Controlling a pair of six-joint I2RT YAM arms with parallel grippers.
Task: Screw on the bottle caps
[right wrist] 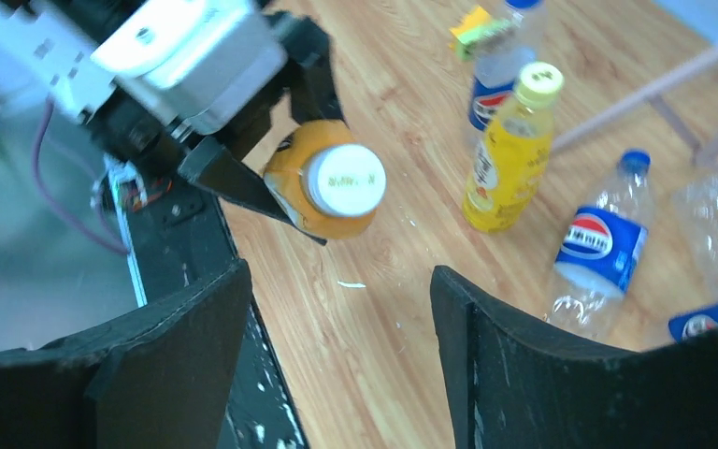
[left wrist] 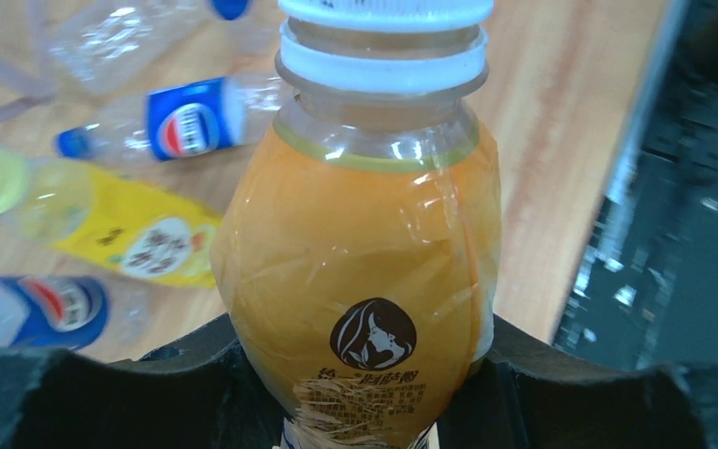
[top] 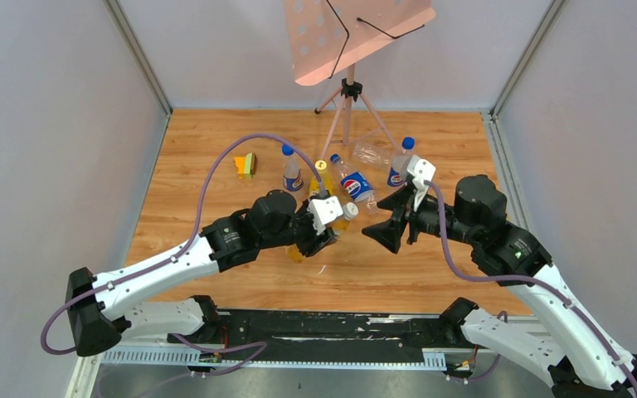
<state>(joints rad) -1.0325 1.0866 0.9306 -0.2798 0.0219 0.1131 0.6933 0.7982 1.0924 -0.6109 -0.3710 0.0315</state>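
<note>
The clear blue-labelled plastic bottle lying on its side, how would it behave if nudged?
Resting on its round side, the clear blue-labelled plastic bottle would probably roll. It looks empty and thin-walled, so likely light and easy to dent.

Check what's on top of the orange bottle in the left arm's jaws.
A white cap sits on the neck of the orange bottle, just above a white ring. Whether it is screwed tight cannot be seen: the cap covers the threads and the mouth.
</note>
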